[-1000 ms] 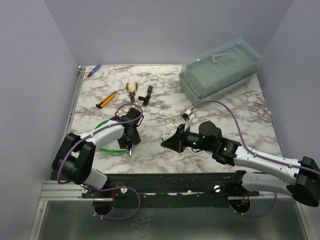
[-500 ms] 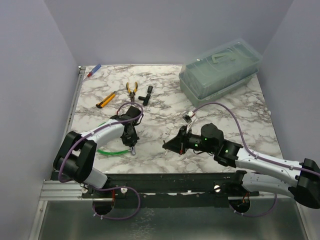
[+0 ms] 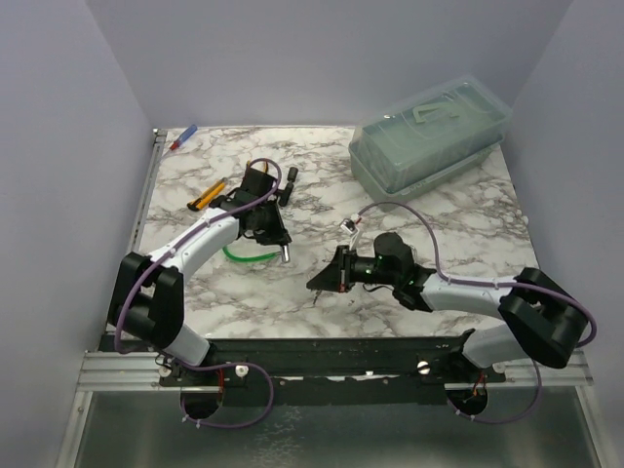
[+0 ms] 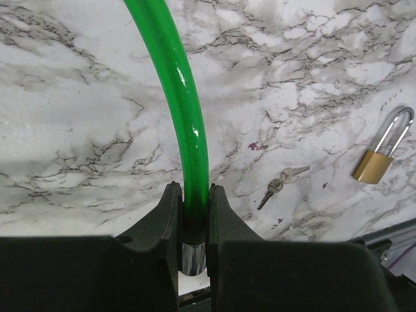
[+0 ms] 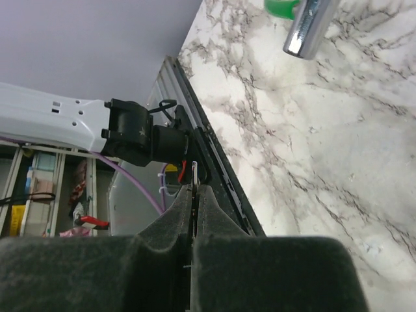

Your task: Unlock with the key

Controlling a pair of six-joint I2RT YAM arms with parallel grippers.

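pen [image 3: 183, 136]: red and blue, at the far-left corner of the marble table [image 3: 458, 224], 11 o'clock of the left arm's tip.
box cutter [image 3: 206, 196]: yellow, lying just at 9 o'clock of the left wrist.
left gripper [image 3: 278, 239]: clenched on the green cord [image 3: 244, 257]. In the left wrist view both fingers [image 4: 170, 214] press the cord's sides, with its silver end cap [image 4: 193, 257] sitting between them.
green cord, run: arcs away from the grip toward 9 o'clock in the top view.
black L-shaped tool [image 3: 289, 181]: at 1 o'clock of the left wrist, close beside it.
key [image 4: 279, 184]: small silver pair, flat on the marble, touched by neither gripper. In the left wrist view it is at 3 o'clock of the fingertips, near. Cannot pick it out in the top view.
padlock [image 4: 382, 156]: brass body with a silver shackle, flat on the marble at 2 o'clock of the key and apart from it. The shackle points to 1 o'clock.
right gripper [image 3: 324, 283]: clamped tight, with the pads [image 5: 214, 214] meeting and a thin silver thing sticking out from between them. It is at 4 o'clock of the end cap in the top view. In the right wrist view the end cap shows at 1 o'clock of the fingers.
plastic box [image 3: 429, 132]: pale green with its lid on, at the far-right corner, 1 o'clock of the right gripper, well apart.
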